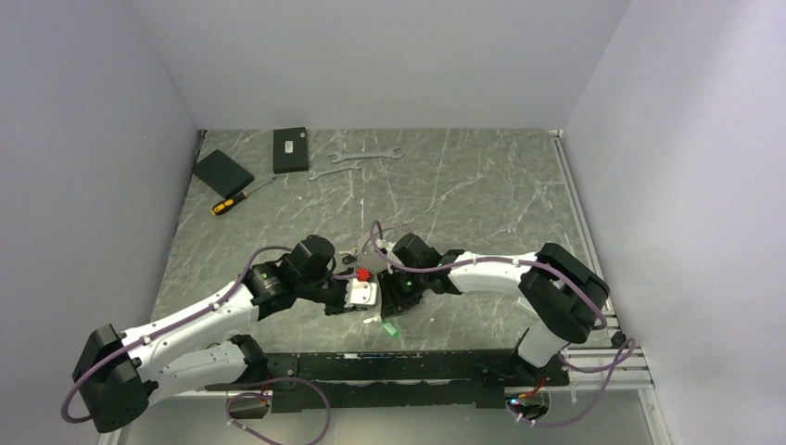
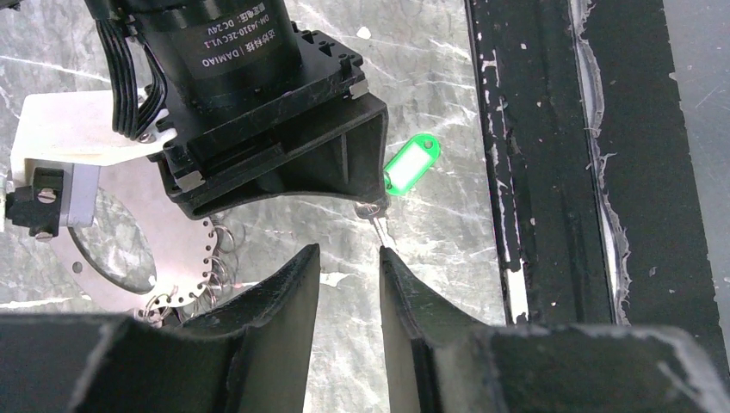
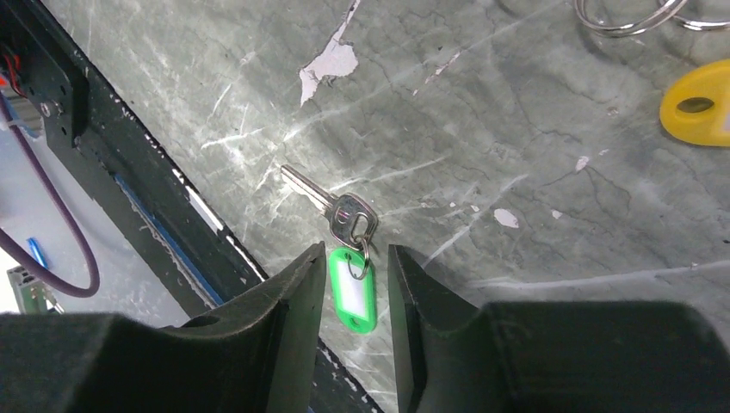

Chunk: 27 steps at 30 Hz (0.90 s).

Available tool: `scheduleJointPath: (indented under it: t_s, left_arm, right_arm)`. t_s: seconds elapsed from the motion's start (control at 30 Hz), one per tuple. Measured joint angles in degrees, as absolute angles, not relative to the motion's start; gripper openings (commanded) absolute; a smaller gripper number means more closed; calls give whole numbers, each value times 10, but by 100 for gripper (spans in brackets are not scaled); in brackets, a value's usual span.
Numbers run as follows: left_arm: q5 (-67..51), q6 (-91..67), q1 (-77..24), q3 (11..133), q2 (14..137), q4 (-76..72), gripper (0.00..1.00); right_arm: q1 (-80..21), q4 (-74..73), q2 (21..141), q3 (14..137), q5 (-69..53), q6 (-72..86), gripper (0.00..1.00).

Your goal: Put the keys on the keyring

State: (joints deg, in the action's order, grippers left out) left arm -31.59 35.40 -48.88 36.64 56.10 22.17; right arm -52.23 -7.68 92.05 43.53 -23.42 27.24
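Observation:
The keys (image 3: 337, 209) lie flat on the marble table, silvery, joined by a small ring to a bright green tag (image 3: 351, 291). My right gripper (image 3: 355, 258) is open and hovers over them, the tag lying between its fingers, untouched. In the left wrist view the green tag (image 2: 411, 163) and a key blade (image 2: 379, 231) show just past my open left gripper (image 2: 349, 258), whose right fingertip is close to the blade tip. Large silver rings (image 3: 621, 19) lie at the right wrist view's top edge. From above, the tag (image 1: 391, 328) lies by both grippers (image 1: 371, 298).
A silvery perforated disc (image 2: 176, 249) with several small split rings on its rim lies left of my left fingers. A yellow tag (image 3: 699, 99) lies near the big rings. The black front rail (image 2: 551, 172) runs close by. Two wrenches (image 1: 366, 156), black boxes and a screwdriver (image 1: 232, 199) lie far back.

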Motion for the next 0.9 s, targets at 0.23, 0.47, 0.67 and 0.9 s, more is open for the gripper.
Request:
scheduleJointPath:
  t_s: [0.23,0.47,0.67,0.9]
  left_arm:
    - [-314,354,-489,366,561,222,36]
    - [-310,354,-489,366,561,222,36]
    - [-305,354,-489,366,561,222,36]
    - [-303,354,-489,366,562,222,36]
  right_arm:
    - [-522,-85,921,436,-233,272,34]
    - [-522,-90,921,436,-238,271,30]
    - [-523,-95,923,435,-246,270,28]
    - [-523,-96,924,435,-249,269,14]
